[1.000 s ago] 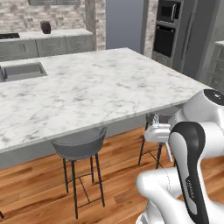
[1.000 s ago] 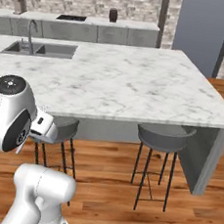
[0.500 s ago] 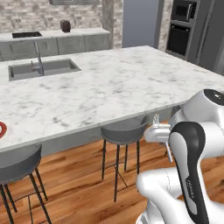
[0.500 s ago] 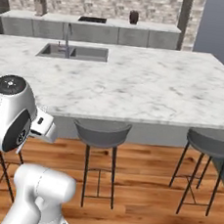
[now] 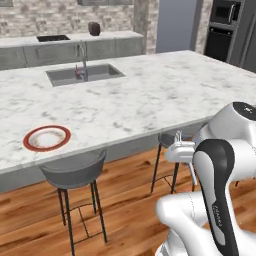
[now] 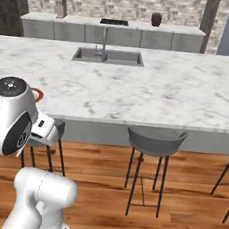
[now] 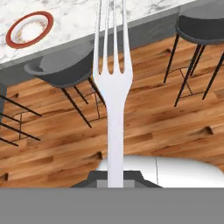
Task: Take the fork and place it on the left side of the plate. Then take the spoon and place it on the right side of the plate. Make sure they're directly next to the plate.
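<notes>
The fork (image 7: pixel 114 83) stands straight up the middle of the hand view, tines at the top, its handle clamped in my gripper (image 7: pixel 114 176), which is shut on it. In the left base view my gripper (image 5: pixel 180 148) hangs in front of the island counter's edge, above the wood floor. The plate (image 5: pixel 47 138), red-rimmed with a pale centre, lies near the counter's front edge to the far left of the gripper; the same plate (image 7: pixel 29 29) sits in the hand view's upper left, and the plate (image 6: pixel 37 94) peeks from behind my arm. The spoon is out of view.
A marble island counter (image 5: pixel 150 95) carries a sink (image 5: pixel 84 74) with a faucet. Grey bar stools (image 5: pixel 74 171) (image 6: pixel 156 139) stand along its front edge over the wood floor. A back counter and wall ovens (image 5: pixel 220 27) lie beyond.
The base has driven along the island, so the whole scene has slid right and the plate has come fully into view. The fork stays held in my gripper.
</notes>
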